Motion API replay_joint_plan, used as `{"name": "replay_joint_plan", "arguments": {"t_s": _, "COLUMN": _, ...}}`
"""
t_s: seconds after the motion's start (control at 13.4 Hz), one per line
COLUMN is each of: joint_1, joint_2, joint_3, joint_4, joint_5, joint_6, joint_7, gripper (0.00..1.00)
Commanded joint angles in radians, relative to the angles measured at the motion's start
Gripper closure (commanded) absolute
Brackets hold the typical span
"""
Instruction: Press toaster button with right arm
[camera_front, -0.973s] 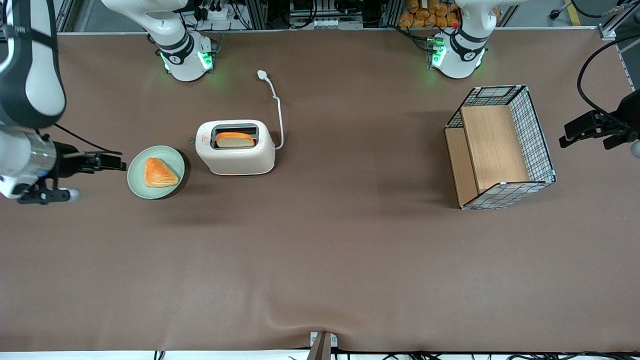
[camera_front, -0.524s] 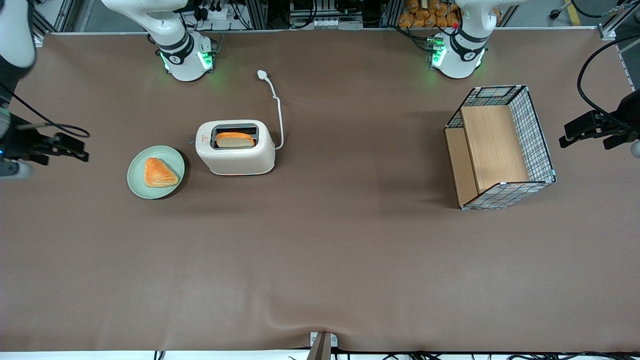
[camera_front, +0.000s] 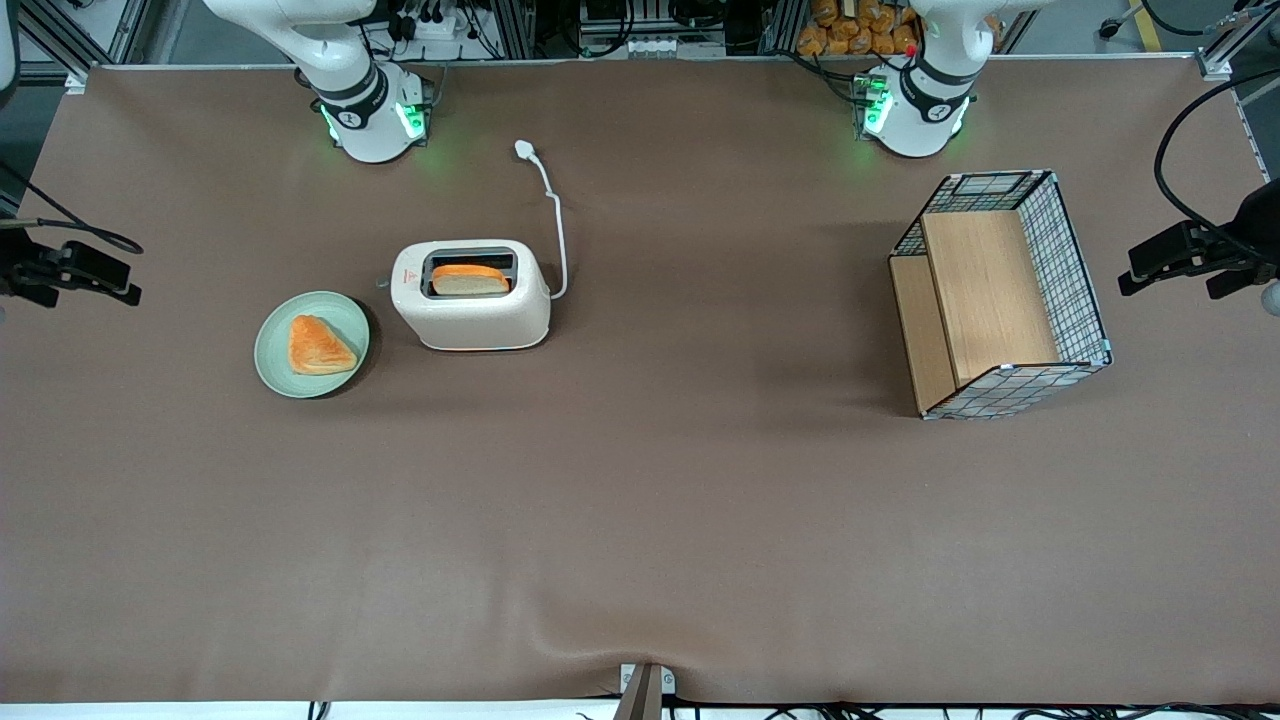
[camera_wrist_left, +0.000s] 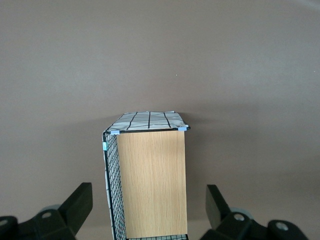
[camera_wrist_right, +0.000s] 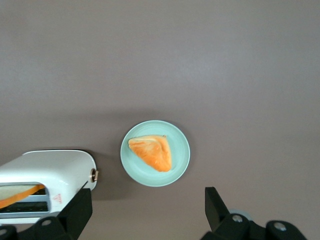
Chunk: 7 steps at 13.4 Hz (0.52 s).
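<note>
The cream-white toaster (camera_front: 470, 310) stands on the brown table with a slice of bread (camera_front: 470, 279) in its slot. It also shows in the right wrist view (camera_wrist_right: 45, 172). The small button (camera_front: 383, 284) sticks out of its narrow end, which faces the plate; the right wrist view shows the button (camera_wrist_right: 93, 175) too. My right gripper (camera_front: 110, 278) hangs at the working arm's end of the table, well apart from the toaster. Its jaws stand wide open and empty (camera_wrist_right: 147, 210), above the table and short of the plate.
A pale green plate (camera_front: 275, 372) with a triangular pastry (camera_front: 318, 346) lies between the gripper and the toaster, and shows in the right wrist view (camera_wrist_right: 179, 167). The white cord ends in a plug (camera_front: 524, 149). A wire-and-wood basket (camera_front: 1000, 290) stands toward the parked arm's end.
The right arm has drawn back from the plate toward its own end of the table; most of it has left the front view. Toaster, bread and plate have not moved.
</note>
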Motion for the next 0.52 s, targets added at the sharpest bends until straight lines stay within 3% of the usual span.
{"name": "replay_joint_plan", "arguments": {"t_s": 0.0, "joint_1": 0.003, "joint_2": -0.012, "joint_3": 0.01, "joint_4": 0.024, "joint_5": -0.003, "joint_6": -0.045, "joint_7": 0.049, "gripper": 0.0}}
{"name": "replay_joint_plan", "arguments": {"t_s": 0.45, "joint_1": 0.003, "joint_2": -0.018, "joint_3": 0.013, "joint_4": 0.062, "joint_5": -0.001, "joint_6": -0.1, "joint_7": 0.051, "gripper": 0.0}}
